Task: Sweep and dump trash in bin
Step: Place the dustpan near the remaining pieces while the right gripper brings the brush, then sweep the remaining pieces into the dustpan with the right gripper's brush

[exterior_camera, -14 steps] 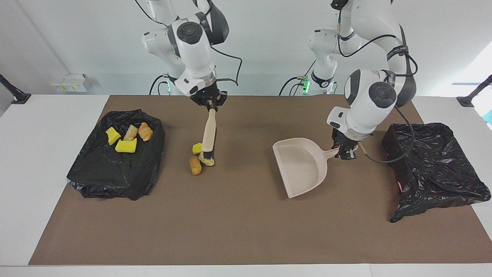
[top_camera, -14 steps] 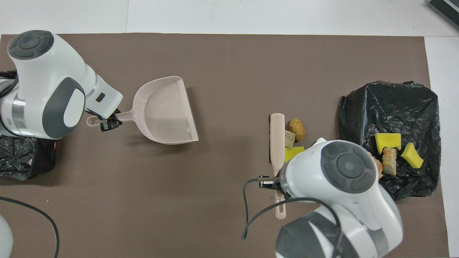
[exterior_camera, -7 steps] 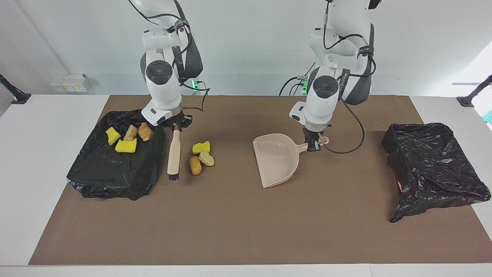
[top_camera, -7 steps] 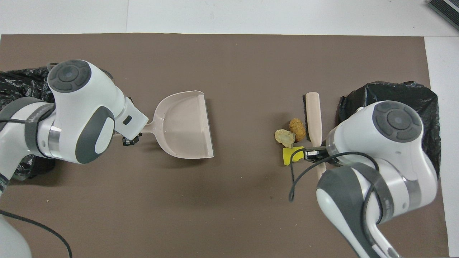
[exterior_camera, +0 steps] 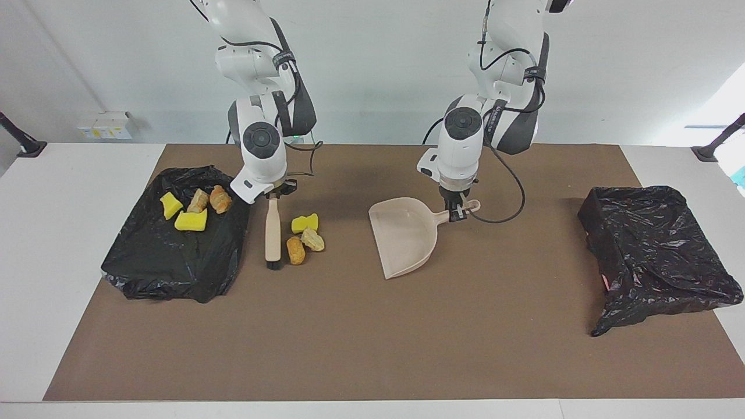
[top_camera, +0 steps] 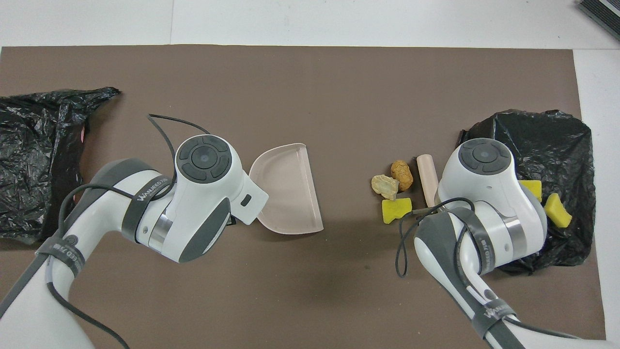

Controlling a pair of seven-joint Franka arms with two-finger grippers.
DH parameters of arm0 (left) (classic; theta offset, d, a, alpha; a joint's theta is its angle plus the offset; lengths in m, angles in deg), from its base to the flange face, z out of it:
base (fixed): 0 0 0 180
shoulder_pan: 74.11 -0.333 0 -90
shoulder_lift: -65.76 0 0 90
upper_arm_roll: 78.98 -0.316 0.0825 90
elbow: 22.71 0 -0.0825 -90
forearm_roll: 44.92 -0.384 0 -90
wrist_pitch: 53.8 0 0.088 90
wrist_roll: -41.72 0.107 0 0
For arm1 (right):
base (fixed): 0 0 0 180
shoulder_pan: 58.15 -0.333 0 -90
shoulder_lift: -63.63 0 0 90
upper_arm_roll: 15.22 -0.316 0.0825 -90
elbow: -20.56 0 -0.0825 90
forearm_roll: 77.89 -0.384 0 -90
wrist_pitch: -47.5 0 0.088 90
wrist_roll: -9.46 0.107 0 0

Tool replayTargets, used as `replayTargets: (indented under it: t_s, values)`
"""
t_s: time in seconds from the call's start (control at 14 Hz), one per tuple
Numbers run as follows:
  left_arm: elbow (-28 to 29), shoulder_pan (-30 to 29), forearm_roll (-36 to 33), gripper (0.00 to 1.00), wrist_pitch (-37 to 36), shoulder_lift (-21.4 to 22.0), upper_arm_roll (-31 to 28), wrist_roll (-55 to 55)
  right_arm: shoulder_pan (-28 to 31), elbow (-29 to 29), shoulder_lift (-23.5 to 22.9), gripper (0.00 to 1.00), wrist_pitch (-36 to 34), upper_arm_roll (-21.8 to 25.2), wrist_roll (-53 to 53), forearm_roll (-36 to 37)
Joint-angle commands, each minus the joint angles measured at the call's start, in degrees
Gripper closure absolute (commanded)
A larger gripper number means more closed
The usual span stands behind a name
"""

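Three scraps of trash lie on the brown mat: a yellow sponge bit (exterior_camera: 305,222) (top_camera: 396,210), a tan chunk (exterior_camera: 312,239) (top_camera: 385,186) and a brown chunk (exterior_camera: 295,250) (top_camera: 401,175). My right gripper (exterior_camera: 272,198) is shut on a beige brush (exterior_camera: 272,230) (top_camera: 426,177), bristles down on the mat beside the brown chunk. My left gripper (exterior_camera: 457,211) is shut on the handle of the beige dustpan (exterior_camera: 404,235) (top_camera: 288,194), whose open edge faces the scraps about a hand's width away. Both grippers are hidden under the wrists in the overhead view.
A black bag (exterior_camera: 174,256) (top_camera: 542,135) at the right arm's end holds several more scraps, yellow sponge bits (exterior_camera: 191,220) and bread-like chunks (exterior_camera: 220,198). A second black-bagged bin (exterior_camera: 657,256) (top_camera: 34,145) stands at the left arm's end.
The brush has gone over the three scraps to their bag side, then closed up against the brown chunk. The dustpan has slid from near the bin toward the scraps.
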Motion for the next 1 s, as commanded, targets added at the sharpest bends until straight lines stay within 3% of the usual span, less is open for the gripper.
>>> replayTargets:
  t_s: [0.0, 0.29, 0.64, 0.86, 0.93]
  values:
    - [5.59, 1.99, -1.19, 1.00, 2.19, 4.04, -0.75, -1.96, -1.77, -3.43, 0.96, 1.00, 2.73, -0.25, 0.39, -3.07]
    - [6.48, 2.43, -1.19, 1.00, 2.55, 4.48, -0.75, -3.10, -9.67, -3.52, -1.23, 1.00, 7.29, -0.25, 7.77, -8.01]
    - [8.06, 2.43, -1.19, 1.00, 3.69, 5.28, -0.66, -3.19, -14.78, -2.91, -1.85, 1.00, 12.66, -0.34, 6.99, -18.72]
    - [10.07, 2.43, -1.19, 1.00, 6.40, 5.89, -0.66, -3.19, -18.03, 1.55, -4.13, 1.00, 15.56, -0.34, 7.25, -32.23]
    - [10.69, 2.43, -1.19, 1.00, 7.63, 6.24, -0.66, -3.19, -18.65, 4.10, -5.27, 1.00, 14.96, -0.34, 7.78, -33.58]
